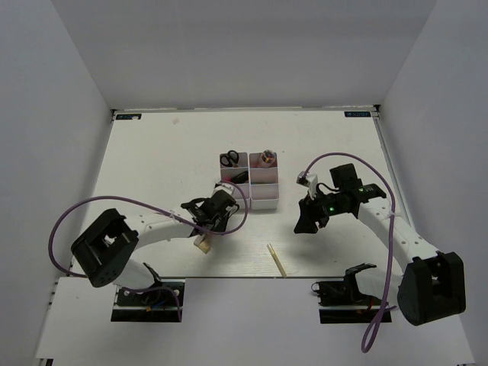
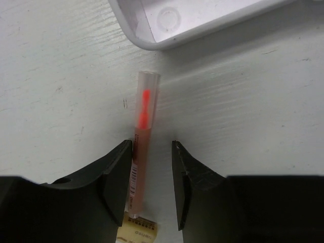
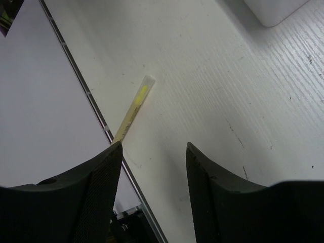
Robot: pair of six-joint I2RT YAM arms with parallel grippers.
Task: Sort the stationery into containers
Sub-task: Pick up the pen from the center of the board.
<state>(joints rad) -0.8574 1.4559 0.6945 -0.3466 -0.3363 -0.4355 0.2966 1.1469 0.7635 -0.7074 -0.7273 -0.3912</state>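
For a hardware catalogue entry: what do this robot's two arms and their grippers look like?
The left arm and right arm have white links and bulky black joint housings. A purple cable loops beside each. The left gripper and right gripper are black, with two wedge-shaped fingers, finely textured inside. A green light glows near the right wrist.

**Stationery and bins, counted**

Six white square open-top plastic bins (image 1: 264,201), joined in one cluster. One pair of black-handled scissors (image 1: 228,159). One thin pink highlighter (image 2: 143,136). One thin yellow highlighter (image 1: 276,261). One small tan piece (image 1: 203,245). Stubby markers (image 1: 267,158): number unclear.
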